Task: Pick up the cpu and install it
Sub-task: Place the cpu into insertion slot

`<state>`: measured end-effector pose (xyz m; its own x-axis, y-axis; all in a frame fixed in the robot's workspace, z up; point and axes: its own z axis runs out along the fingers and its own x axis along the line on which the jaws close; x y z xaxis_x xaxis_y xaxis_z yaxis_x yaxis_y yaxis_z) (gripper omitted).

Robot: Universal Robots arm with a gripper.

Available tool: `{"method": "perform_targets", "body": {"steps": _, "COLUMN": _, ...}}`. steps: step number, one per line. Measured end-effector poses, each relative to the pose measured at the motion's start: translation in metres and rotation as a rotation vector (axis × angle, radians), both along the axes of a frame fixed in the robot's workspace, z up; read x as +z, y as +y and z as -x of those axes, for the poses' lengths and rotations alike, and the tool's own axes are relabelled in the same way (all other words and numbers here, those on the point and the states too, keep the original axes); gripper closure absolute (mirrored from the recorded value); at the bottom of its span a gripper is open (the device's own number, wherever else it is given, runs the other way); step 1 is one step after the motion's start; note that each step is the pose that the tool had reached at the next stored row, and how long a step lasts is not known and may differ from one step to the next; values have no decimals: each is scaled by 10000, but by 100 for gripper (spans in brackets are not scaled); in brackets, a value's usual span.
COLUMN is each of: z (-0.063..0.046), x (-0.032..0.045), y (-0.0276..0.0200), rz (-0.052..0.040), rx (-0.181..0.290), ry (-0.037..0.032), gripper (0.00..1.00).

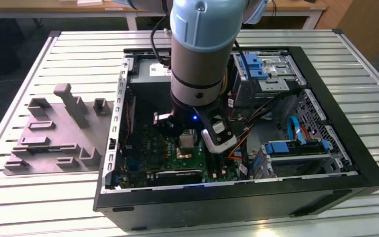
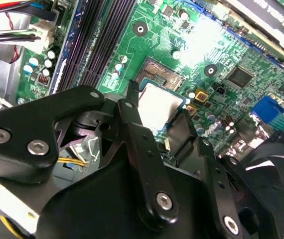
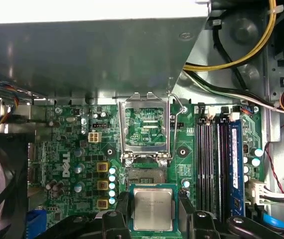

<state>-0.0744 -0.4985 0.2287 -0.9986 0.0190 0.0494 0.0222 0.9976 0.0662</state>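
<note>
Placement was underway, we judged: gripper (image 3: 154, 203) clamped the cpu (image 3: 153, 213) by its edges near the open socket (image 3: 146, 175); lowering demanded square alignment.

Open computer case (image 1: 242, 210) on slatted table (image 1: 45, 210); grey fixture (image 1: 51, 143) beside.

Dull silvery metal cpu (image 3: 153, 211), matt black gripper (image 3: 153, 199), glossy green motherboard (image 3: 72, 149).

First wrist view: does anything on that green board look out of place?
Nothing looks damaged. The frame is hinged open, and the cpu is not in the bare socket but beside it, gripped by the tool.
</note>
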Motion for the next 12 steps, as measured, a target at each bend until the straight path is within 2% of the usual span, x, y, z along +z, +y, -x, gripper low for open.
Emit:
{"method": "perform_targets", "body": {"steps": 5, "z": -1, "x": -13, "y": 0, "rz": -2, "rx": 1, "ry": 0, "gripper": 53}}
{"method": "perform_targets", "body": {"steps": 12, "z": 2, "x": -134, "y": 0, "rz": 0, "rx": 106, "ry": 0, "gripper": 53}}
